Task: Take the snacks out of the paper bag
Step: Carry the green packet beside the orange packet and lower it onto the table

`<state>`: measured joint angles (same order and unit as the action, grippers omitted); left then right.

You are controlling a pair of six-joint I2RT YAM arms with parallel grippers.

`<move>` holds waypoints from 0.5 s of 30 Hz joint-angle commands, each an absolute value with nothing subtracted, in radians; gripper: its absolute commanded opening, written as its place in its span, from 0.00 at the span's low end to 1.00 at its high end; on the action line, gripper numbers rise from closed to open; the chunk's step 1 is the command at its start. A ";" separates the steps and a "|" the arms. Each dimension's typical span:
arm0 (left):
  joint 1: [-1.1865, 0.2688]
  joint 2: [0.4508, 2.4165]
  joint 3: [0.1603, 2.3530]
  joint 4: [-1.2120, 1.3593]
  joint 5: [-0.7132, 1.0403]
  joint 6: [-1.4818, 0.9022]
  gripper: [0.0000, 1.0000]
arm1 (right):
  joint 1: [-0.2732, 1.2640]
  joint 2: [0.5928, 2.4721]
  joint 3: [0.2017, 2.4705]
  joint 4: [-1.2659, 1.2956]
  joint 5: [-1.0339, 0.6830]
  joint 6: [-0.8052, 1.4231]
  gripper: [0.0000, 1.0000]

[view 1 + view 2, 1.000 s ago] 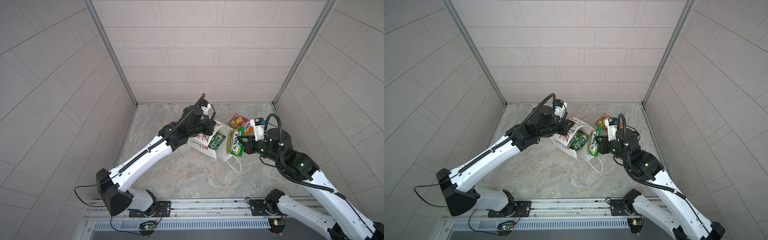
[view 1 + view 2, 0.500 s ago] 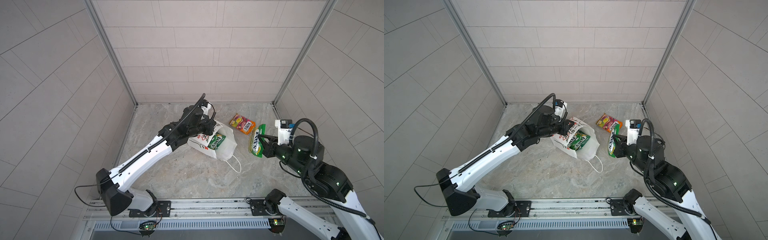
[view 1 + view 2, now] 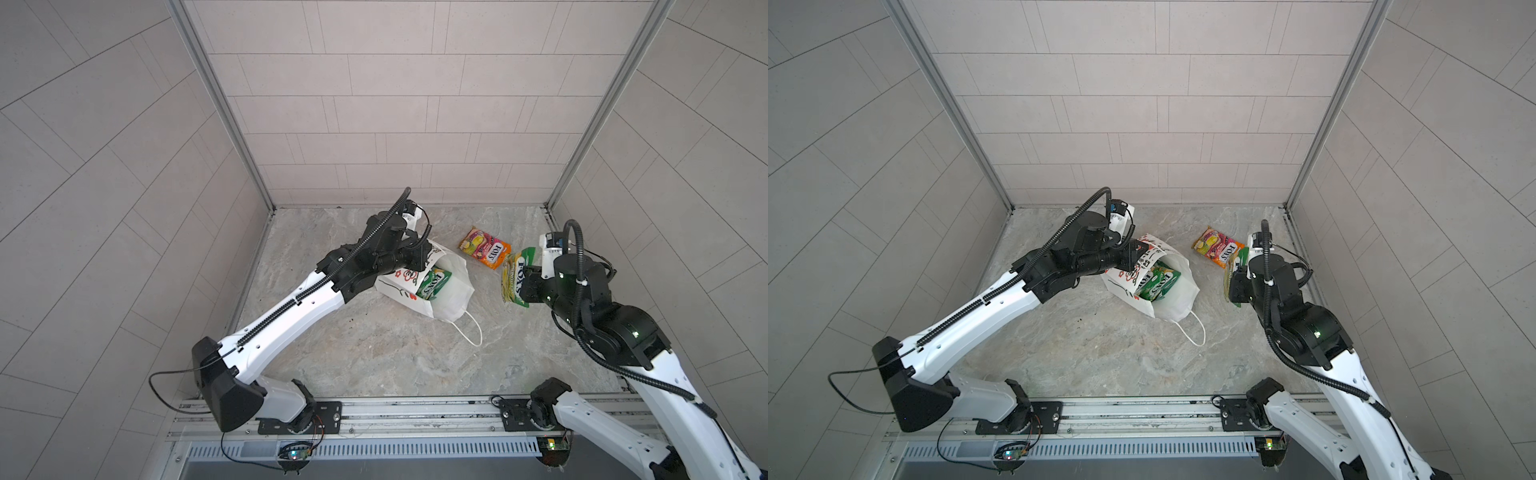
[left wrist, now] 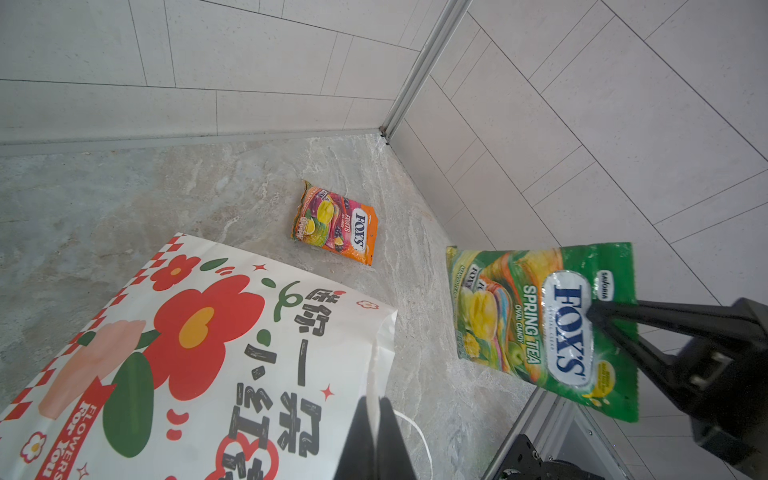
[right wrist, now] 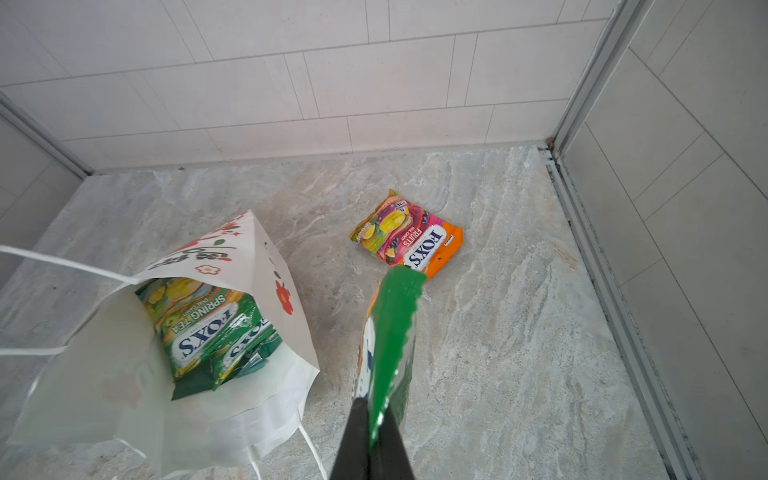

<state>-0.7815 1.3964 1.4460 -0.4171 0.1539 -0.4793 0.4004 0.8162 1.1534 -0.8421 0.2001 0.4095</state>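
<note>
Packet [image 5: 392, 328], prob. light, floppy, slick: gripped at sealed edge by R fingers [image 5: 352, 444]; bag [image 4: 340, 340] rim pinched by L fingers [image 4: 355, 440].

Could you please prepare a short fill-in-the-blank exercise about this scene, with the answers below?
1. The right gripper is shut on a green packet labelled Spring ____.
2. The left gripper pinches the paper bag, whose big flowers are ____.
3. The orange-pink packet on the table reads FOX'S ____.
Answers: Tea; red; Fruits.

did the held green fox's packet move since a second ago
Yes: the green FOX'S Spring Tea packet moved right, away from the paper bag, to beside the orange FOX'S Fruits packet.
</note>
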 commanded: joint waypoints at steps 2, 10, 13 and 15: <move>-0.785 1.358 1.436 -0.413 0.153 -0.484 0.00 | 0.258 0.860 1.097 -0.714 0.033 0.372 0.00; -0.785 1.363 1.439 -0.416 0.164 -0.484 0.00 | 0.121 1.000 1.001 -0.505 -0.157 0.417 0.00; -0.785 1.359 1.439 -0.414 0.166 -0.485 0.00 | 0.112 1.043 0.973 -0.421 -0.197 0.459 0.00; -0.784 1.357 1.439 -0.414 0.165 -0.486 0.00 | 0.109 1.069 0.954 -0.343 -0.226 0.487 0.00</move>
<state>-0.7815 1.3952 1.4448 -0.4171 0.1616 -0.4812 0.1135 1.0618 0.9600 -0.5095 -0.1478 0.4404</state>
